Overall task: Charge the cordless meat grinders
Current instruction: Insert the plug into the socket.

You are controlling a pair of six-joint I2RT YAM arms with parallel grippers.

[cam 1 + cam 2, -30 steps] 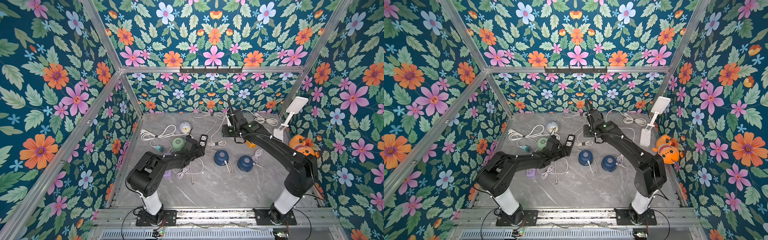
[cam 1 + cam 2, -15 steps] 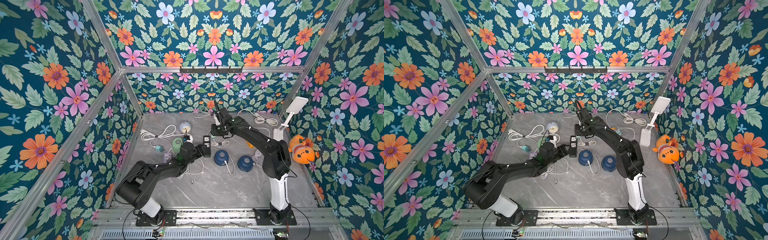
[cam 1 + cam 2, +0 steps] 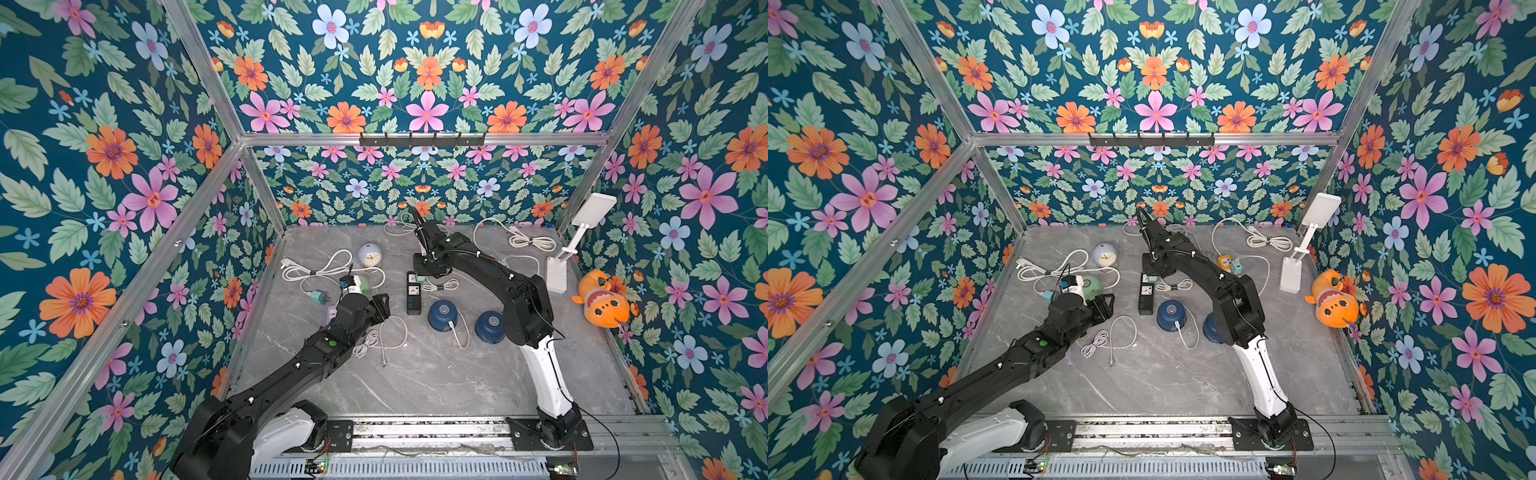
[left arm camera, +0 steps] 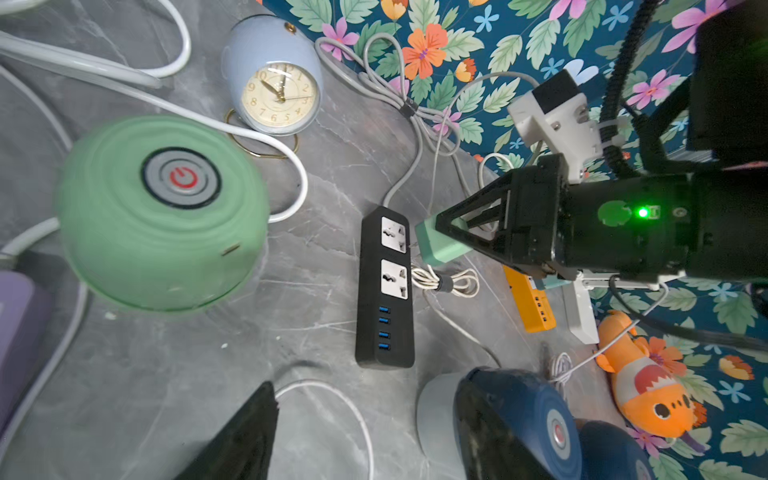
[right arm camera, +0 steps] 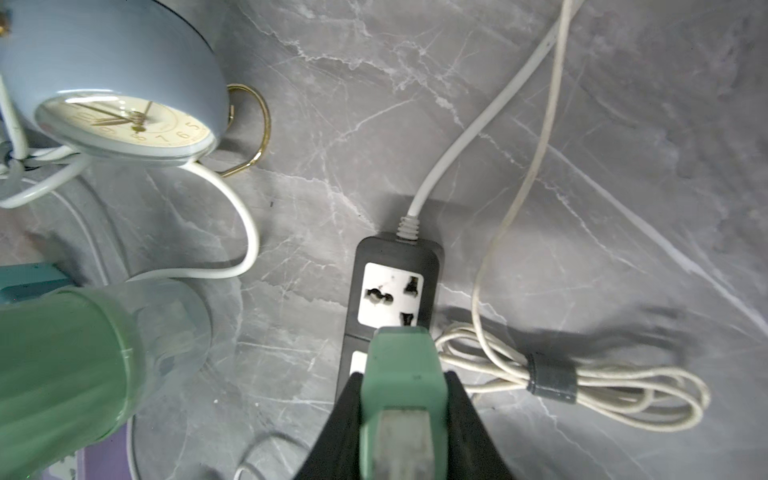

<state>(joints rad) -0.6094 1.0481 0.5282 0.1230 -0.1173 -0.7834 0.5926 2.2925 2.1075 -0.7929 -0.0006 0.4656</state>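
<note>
Only two white sockets and four small blue ports sat in the face of the black plastic power strip [image 4: 384, 291], which lay on the grey marble tabletop [image 3: 415, 382]. In both wrist views the sockets' holes were bare. The right gripper [image 4: 436, 232] was clamped on a mint green plug block [image 5: 401, 374], held over the strip's socket end but not seated in either socket. The left gripper [image 3: 380, 307] hung beside the strip's port end, its jaws apart with nothing between them.

The left wrist view alone showed the blue ports and the red power sign on the round grey button of the mint green dome-shaped grinder [image 4: 162, 212]. The right wrist view gave only that grinder's blurred flank, but it showed a bundled white cable [image 5: 552, 378] lying against the strip. In both top views that grinder sat beside the strip on the left arm's side, near the left gripper.

The nearer navy blue grinder dome [image 3: 442, 315] stood just beside the strip's port end on the right arm's side. A thin white cable [image 3: 455, 332] had its connector at the dome's lower side. The farther navy blue grinder dome [image 3: 490, 326] stood just beyond the nearer one. In a top view the right arm hid most of this dome [image 3: 1209, 330]. Both were smooth, dark and bowl-like, each with a grey top button.
</note>
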